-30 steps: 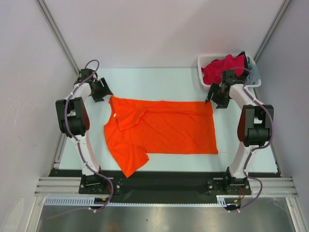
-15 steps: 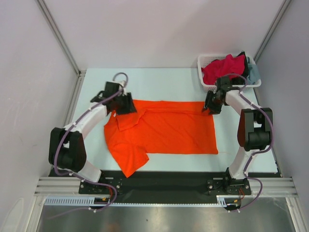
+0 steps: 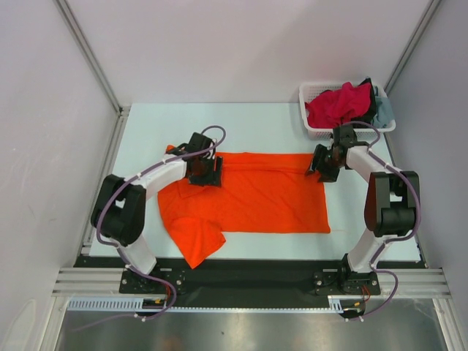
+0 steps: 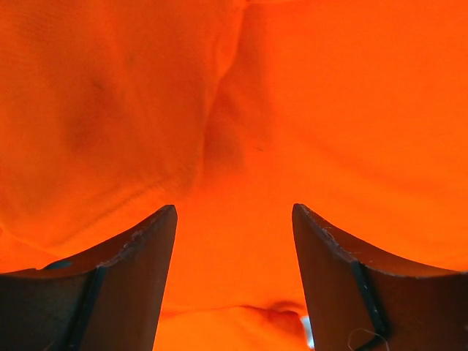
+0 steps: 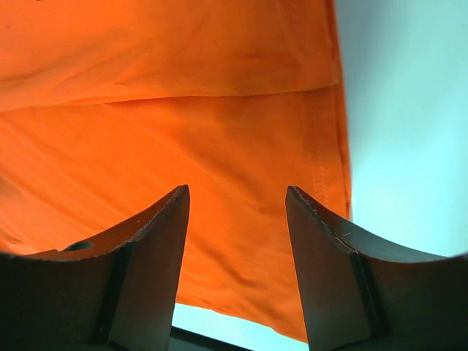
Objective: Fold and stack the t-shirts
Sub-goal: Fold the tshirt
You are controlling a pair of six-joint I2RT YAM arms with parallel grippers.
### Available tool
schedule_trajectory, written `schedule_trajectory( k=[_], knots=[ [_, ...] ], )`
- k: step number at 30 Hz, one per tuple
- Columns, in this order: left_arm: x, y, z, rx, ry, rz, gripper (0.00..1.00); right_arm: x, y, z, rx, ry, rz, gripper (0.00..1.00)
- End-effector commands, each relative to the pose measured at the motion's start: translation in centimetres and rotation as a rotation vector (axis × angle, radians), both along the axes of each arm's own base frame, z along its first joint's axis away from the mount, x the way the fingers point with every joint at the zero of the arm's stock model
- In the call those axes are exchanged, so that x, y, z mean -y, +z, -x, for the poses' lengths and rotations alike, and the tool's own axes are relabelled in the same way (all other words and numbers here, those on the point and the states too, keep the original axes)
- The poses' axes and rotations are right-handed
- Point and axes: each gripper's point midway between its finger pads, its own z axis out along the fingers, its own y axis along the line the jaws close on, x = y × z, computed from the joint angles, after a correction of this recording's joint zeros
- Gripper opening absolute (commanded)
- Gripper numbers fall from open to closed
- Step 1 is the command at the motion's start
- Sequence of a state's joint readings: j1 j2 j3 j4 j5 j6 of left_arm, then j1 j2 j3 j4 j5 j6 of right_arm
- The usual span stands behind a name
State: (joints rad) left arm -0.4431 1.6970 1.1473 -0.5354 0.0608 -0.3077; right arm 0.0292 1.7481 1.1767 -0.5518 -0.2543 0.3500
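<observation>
The orange t-shirt (image 3: pixel 256 197) lies spread across the middle of the surface (image 3: pixel 256 124), its far long edge already turned over toward me, hem at the right of the frame, one sleeve (image 3: pixel 199 245) poking out at lower left; my left hand (image 3: pixel 207 172) sits low over the shoulder end at the shirt's upper left, fingers wide apart with only cloth under them and nothing pinched, as the wrist view shows (image 4: pixel 234 212); my right hand (image 3: pixel 322 167) hovers over the upper right corner by the hem, also spread and gripping nothing (image 5: pixel 238 191).

I judge the step to be taking the folded edge at both ends; to do it well I should come down right on the doubled edge, catch both layers, close together, and keep the cloth taut between my hands.

The loose sleeve needs tucking in, or it will spoil the rectangle; the white basket (image 3: pixel 307 91) at upper right, holding a crimson-pink shirt (image 3: pixel 336 106) and others, stands just behind my right hand, so I must mind it on lifting.
</observation>
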Motion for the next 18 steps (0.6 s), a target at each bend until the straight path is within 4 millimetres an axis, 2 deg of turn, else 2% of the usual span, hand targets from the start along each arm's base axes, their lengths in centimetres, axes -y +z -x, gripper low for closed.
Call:
schedule_trajectory(
  k=[1, 6, 7, 14, 18],
  knots=[
    [-1.1, -0.7, -1.2, 0.021, -0.024, -0.107, 0.70, 0.1, 2.0, -0.5, 0.074, -0.007, -0.022, 0.61],
    [-1.3, -1.4, -2.6, 0.044, -0.029, -0.140, 0.54, 0.4, 2.0, -0.4, 0.076, -0.012, -0.021, 0.60],
    [-1.5, -2.1, -2.7, 0.027, -0.026, -0.159, 0.53, 0.5, 2.0, -0.3, 0.077, -0.012, -0.019, 0.60],
    [-2.9, -0.6, -6.7, 0.091, 0.019, -0.249, 0.51, 0.6, 1.8, 0.0, 0.074, -0.005, -0.006, 0.59],
    [-3.8, -1.3, -7.5, 0.062, 0.014, -0.307, 0.49, 0.8, 1.5, -0.1, 0.068, -0.006, 0.005, 0.59]
  ],
)
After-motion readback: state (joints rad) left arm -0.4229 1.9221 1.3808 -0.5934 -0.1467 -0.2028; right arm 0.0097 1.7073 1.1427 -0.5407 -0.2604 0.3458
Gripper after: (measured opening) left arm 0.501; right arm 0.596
